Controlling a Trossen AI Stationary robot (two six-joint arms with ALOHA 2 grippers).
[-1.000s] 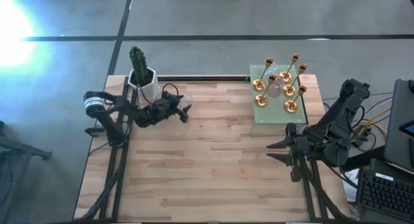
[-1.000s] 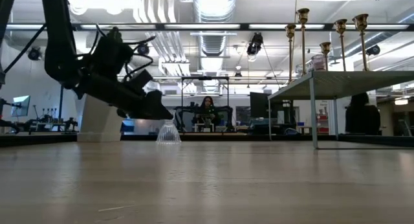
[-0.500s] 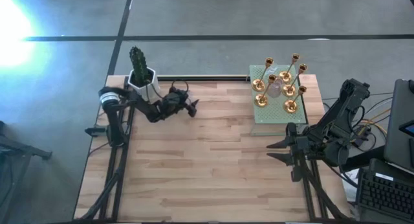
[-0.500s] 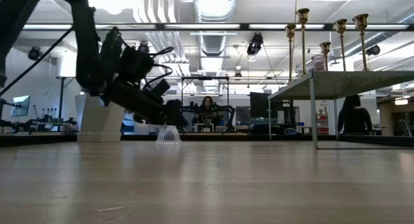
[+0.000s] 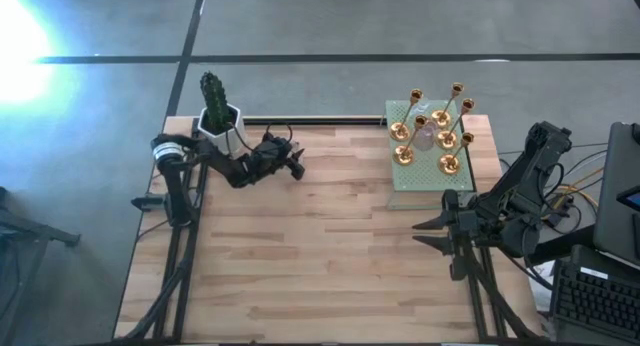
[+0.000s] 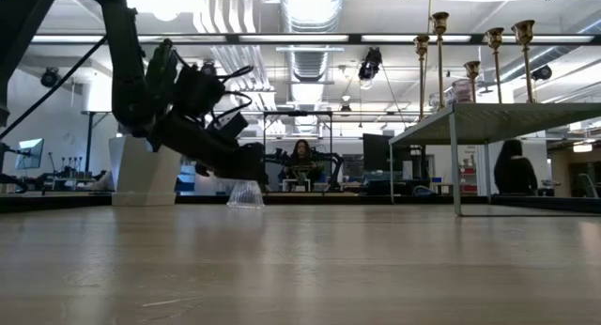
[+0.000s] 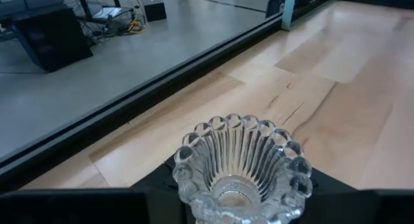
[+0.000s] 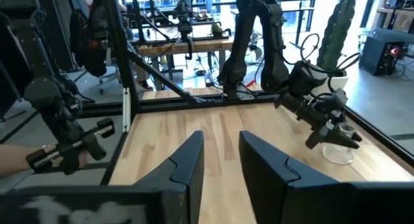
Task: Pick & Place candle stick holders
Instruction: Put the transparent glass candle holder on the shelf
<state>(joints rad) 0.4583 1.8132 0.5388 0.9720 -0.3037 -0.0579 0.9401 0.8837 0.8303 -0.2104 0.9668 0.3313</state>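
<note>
A small clear fluted glass candle stick holder [image 7: 239,159] stands on the table's far left part [image 6: 245,195], next to the cactus pot. My left gripper [image 5: 296,168] reaches it from the left and is shut on it [image 8: 338,153]. Several gold candle stick holders [image 5: 440,116] and a pinkish glass one [image 5: 425,138] stand on a raised pale green platform [image 5: 420,186] at the far right. My right gripper [image 8: 221,159] waits above the table's right edge [image 5: 430,234], its fingers apart and empty. My left gripper pinches the clear glass holder's fluted sides [image 7: 184,175] between its two fingers, one on each side. The fingers come from the table's left, almost level and slanting a little down. The holder stays upright with its bottom [image 6: 245,205] on the table.
A white pot with a green cactus [image 5: 220,121] stands at the far left corner, just behind my left arm. The platform's legs [image 6: 455,165] rise from the table at the far right. Bare wood [image 5: 330,256] fills the middle and near side.
My left gripper has gone toward the table's right and far edge, up to the clear glass holder, and its fingers have then shut around it. The holder has stayed where it was on the table.
</note>
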